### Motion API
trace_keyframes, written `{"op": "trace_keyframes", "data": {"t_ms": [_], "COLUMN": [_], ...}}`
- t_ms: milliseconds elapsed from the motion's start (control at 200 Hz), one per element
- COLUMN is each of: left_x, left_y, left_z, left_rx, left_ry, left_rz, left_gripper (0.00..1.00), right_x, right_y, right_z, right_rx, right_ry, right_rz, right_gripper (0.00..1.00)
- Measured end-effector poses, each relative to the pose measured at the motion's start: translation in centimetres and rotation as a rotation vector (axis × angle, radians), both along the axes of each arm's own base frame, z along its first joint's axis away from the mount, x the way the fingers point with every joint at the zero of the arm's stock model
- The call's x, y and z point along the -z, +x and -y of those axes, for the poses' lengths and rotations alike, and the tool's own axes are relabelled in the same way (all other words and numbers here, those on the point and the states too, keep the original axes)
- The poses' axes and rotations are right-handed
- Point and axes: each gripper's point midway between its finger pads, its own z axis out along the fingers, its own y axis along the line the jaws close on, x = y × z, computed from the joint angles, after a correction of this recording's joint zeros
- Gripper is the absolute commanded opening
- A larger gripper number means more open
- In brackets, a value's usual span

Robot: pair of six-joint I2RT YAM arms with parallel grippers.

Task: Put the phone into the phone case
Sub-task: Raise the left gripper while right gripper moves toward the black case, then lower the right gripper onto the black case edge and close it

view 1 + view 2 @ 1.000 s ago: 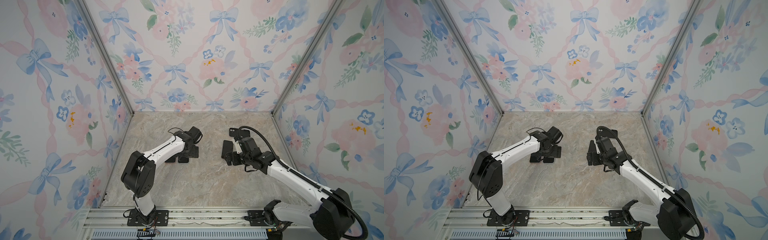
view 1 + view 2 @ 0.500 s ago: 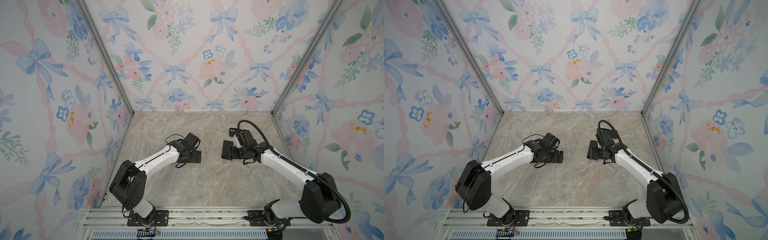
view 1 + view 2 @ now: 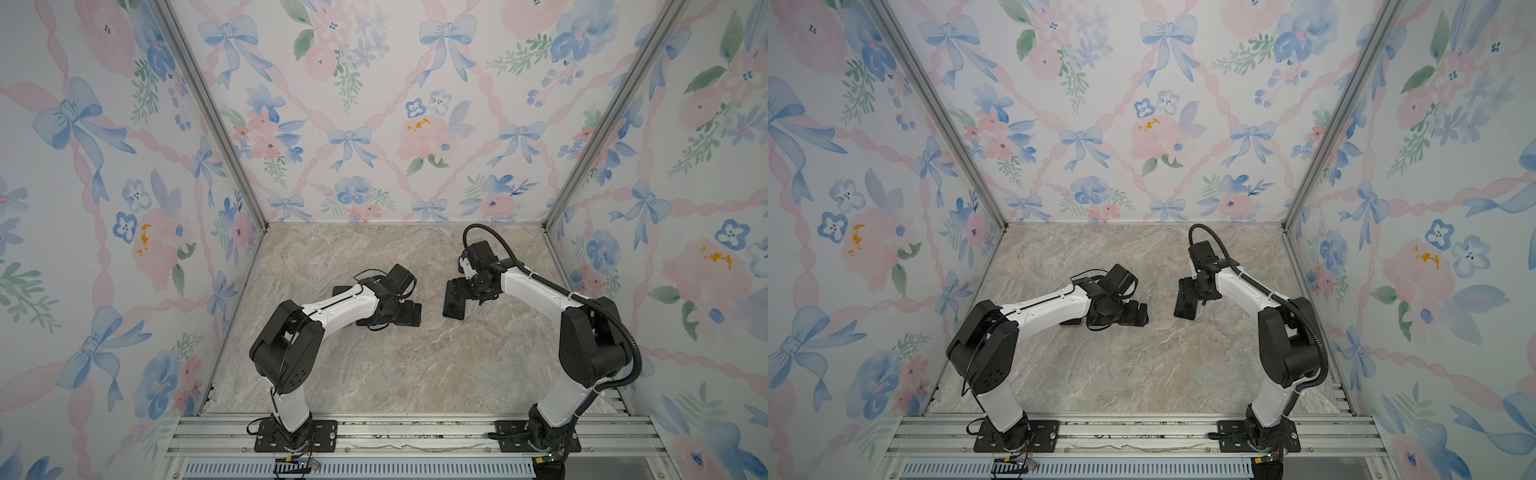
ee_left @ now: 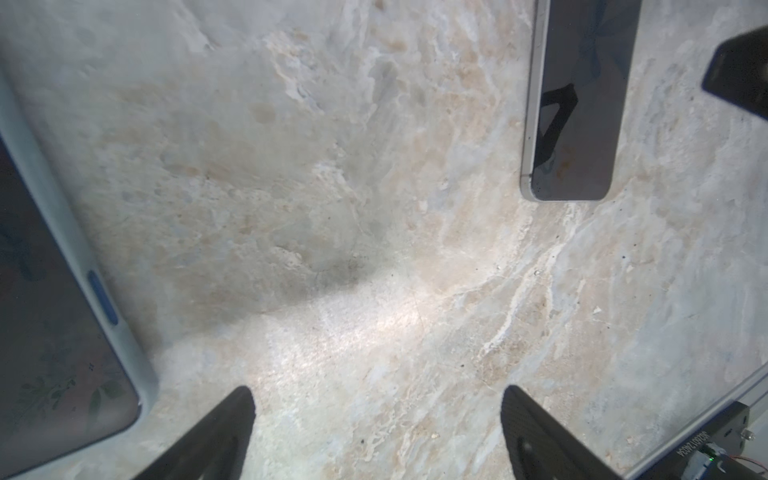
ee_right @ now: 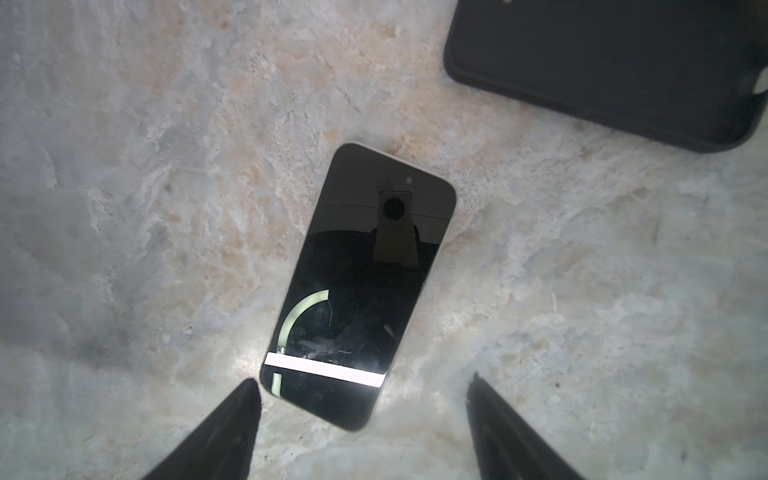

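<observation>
Left end effector (image 4: 376,388) and right end effector (image 5: 362,377) gape empty — glossy phone (image 5: 361,270) on veined marble (image 5: 124,187).

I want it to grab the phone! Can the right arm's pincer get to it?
Probably yes. The right pincer is open right by the phone, which lies flat on the table; the black case lies apart, so nothing seems in the way.

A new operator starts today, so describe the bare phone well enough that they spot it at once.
On the marble table, look just ahead of the open right gripper. The phone lies flat there, screen up. Its glossy dark glass mirrors a bright light strip and has a pale rim, while the black case nearby is matte and lies apart from it.
</observation>
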Motion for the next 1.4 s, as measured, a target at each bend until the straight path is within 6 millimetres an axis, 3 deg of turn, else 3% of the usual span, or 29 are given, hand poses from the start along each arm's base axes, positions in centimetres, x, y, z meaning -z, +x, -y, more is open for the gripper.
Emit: {"op": "trace_keyframes", "data": {"t_ms": [370,495,675,860,1035,1400], "left_x": [2.1,2.6,3.0,3.0,3.0,3.0], "left_y": [1.4,1.9,2.8,3.5,3.6,3.5], "left_z": [2.9,3.9,4.4,4.4,4.9,5.1], "left_rx": [0.050,0.063,0.060,0.052,0.059,0.065], "left_ry": [-0.032,-0.050,-0.074,-0.097,-0.112,-0.123], "left_rz": [-0.062,-0.080,-0.098,-0.113,-0.120,-0.129], "left_gripper": [0.92,0.90,0.88,0.87,0.86,0.85], "right_x": [0.3,0.9,2.5,3.4,3.9,4.8], "right_y": [10.8,13.4,15.8,17.7,18.0,17.2], "right_z": [9.2,10.1,10.1,9.9,10.0,9.9], "right_rx": [0.090,0.091,0.071,0.044,0.027,0.003], "right_ry": [-0.010,0.017,0.054,0.073,0.084,0.123], "right_rz": [0.055,0.065,0.039,0.017,-0.010,-0.066], "right_gripper": [0.75,0.76,0.80,0.84,0.86,0.68]}}
